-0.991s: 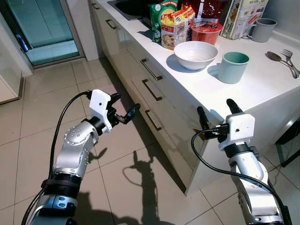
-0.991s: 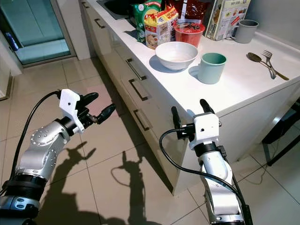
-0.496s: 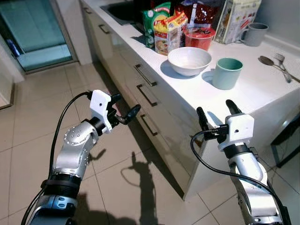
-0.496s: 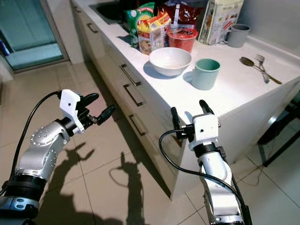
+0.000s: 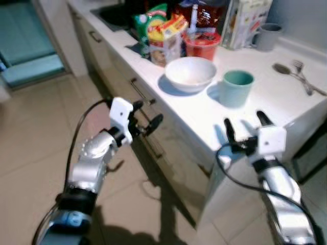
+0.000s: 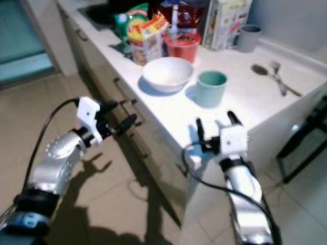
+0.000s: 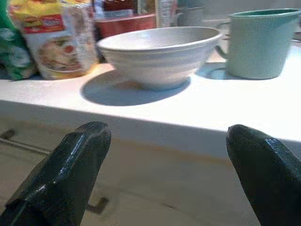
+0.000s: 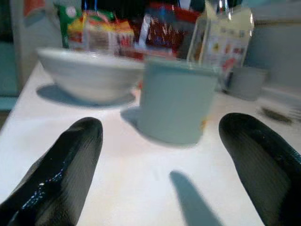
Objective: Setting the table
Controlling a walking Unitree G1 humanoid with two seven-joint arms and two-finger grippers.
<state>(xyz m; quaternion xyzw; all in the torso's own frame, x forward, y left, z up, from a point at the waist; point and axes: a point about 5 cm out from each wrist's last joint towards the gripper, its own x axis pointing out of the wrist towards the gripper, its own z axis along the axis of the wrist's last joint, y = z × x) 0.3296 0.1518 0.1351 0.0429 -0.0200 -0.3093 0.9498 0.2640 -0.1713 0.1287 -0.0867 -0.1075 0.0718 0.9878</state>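
Room: kitchen with a pale tiled floor (image 5: 30, 153) and a long white counter (image 5: 265, 102) that has drawers with bar handles (image 5: 139, 91) below it; the head views are a little blurred.
Left claw (image 5: 147, 116): raised in front of the drawer fronts, a little above the height of the counter top, fingers spread wide and holding nothing.
Right claw (image 5: 244, 127): raised at the near edge of the counter, fingers (image 8: 61, 174) wide apart and holding nothing.
Bowl (image 5: 190, 74): white, upright on the counter, just beyond the left claw and about level with it; in the left wrist view it sits between the two fingers (image 7: 66, 174).
Green cup (image 5: 238, 88): upright, straight ahead of the right claw and near it, just beside the bowl but not touching.
Spoon and fork (image 5: 296, 76): lying together on the counter, further away on the right side of the right claw.
Grey mug (image 5: 265, 35): at the back of the counter, well beyond the right claw.
Food packets (image 5: 158, 33): standing behind the bowl, with a red tub (image 5: 202, 45) next to them and a box (image 5: 244, 20) at the back.
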